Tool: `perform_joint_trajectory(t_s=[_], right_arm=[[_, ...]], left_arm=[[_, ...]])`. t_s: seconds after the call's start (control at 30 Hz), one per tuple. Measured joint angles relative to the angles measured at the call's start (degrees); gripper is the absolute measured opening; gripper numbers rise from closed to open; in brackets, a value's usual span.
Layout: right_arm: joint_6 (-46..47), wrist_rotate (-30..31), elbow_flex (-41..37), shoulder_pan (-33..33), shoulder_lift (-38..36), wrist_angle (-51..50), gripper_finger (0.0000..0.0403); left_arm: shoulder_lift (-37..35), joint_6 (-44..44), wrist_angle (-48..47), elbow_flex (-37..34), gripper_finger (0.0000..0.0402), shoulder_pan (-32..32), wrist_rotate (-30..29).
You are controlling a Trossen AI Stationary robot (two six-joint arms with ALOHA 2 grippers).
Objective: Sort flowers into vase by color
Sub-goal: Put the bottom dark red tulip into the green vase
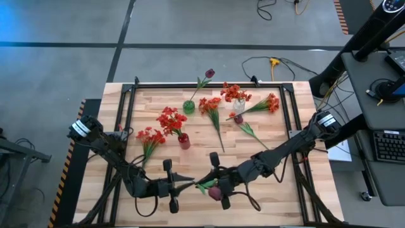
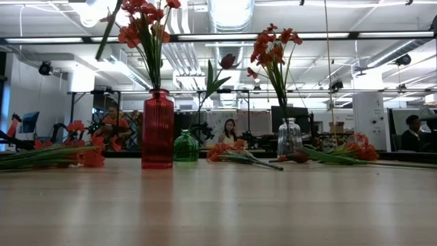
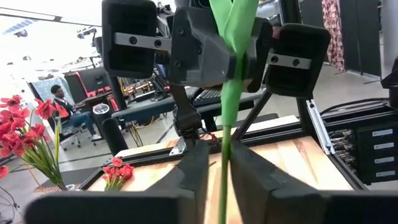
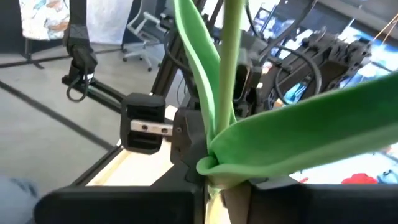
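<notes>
A dark purple tulip bud with green leaves is held between both grippers near the table's near edge. My left gripper and right gripper face each other, both shut on its stem. A red vase holds red blooms, a green vase holds a purple tulip, and a clear vase holds orange-red blooms. Lying loose are a red bunch, two orange-red bunches and a purple bud. The low view shows neither gripper. My left gripper pinches the tulip's thin green stem between its two fingers, level, coming from the table's left, with the fingers across the stem. My right gripper pinches the same stem at the base of a broad leaf, level, coming from the table's right, fingers across the stem; the bud lies beside this gripper.
The three vases stand in the table's middle and far part, with loose stems lying around them. A black frame runs along the table's edges. People sit in the room beyond the far edge.
</notes>
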Motion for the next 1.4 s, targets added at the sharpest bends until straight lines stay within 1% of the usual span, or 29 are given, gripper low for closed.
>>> perform_joint_trajectory(t_s=[0.13, 0.27, 0.33, 0.4, 0.5, 0.6, 0.73, 0.87, 0.93, 1.1, 1.27, 1.4], right_arm=[[2.5, 0.0, 3.6, 0.0, -0.1, -7.6, 0.002], [5.8, 0.0, 9.1, -0.2, -0.8, -19.8, 0.0019], [7.4, 0.0, 11.8, -0.4, -1.6, -26.7, 0.0019], [8.4, 0.1, 14.3, -1.0, -2.7, -32.0, 0.0018], [8.5, 1.0, 17.4, -1.8, -4.7, -38.3, 0.0018], [8.1, 2.8, 19.9, -2.8, -7.1, -42.5, 0.0018], [7.0, 3.6, 22.1, -5.4, -10.1, -44.4, 0.0018], [5.9, 3.7, 25.2, -9.5, -11.6, -45.4, 0.0018], [5.3, 3.3, 26.7, -12.0, -11.7, -46.1, 0.0018], [3.5, 3.0, 30.0, -19.1, -10.5, -46.0, 0.0018], [3.9, 2.7, 33.0, -26.1, -9.2, -45.7, 0.0018], [3.9, 2.6, 35.8, -30.5, -6.5, -45.9, 0.0018]], left_arm=[[0.0, 0.0, 0.0, 0.0, 0.011, 0.0, 0.0], [0.0, 0.0, 0.0, 0.0, 0.0168, 0.0, 0.0], [-0.1, 0.0, 0.0, 0.0, 0.0187, -0.1, 0.0], [-0.6, -0.5, -0.3, 0.0, 0.0197, -0.2, 0.1], [-2.5, -0.8, -1.6, 0.0, 0.0198, -0.3, 0.2], [-5.3, -2.5, -5.6, 0.0, 0.0187, -0.3, 0.2], [-10.3, -2.8, -11.2, 0.0, 0.0167, -0.3, 0.2], [-17.1, -2.5, -17.9, 0.0, 0.0148, -0.2, -0.2], [-20.1, -1.9, -19.6, 0.0, 0.014, 0.0, -2.0], [-25.9, 4.2, -19.9, 0.0, 0.0124, 0.0, -9.8], [-28.3, 5.6, -20.9, -0.3, 0.0118, 0.0, -16.7], [-28.8, 8.4, -21.1, -0.3, 0.0118, -0.1, -22.2]])
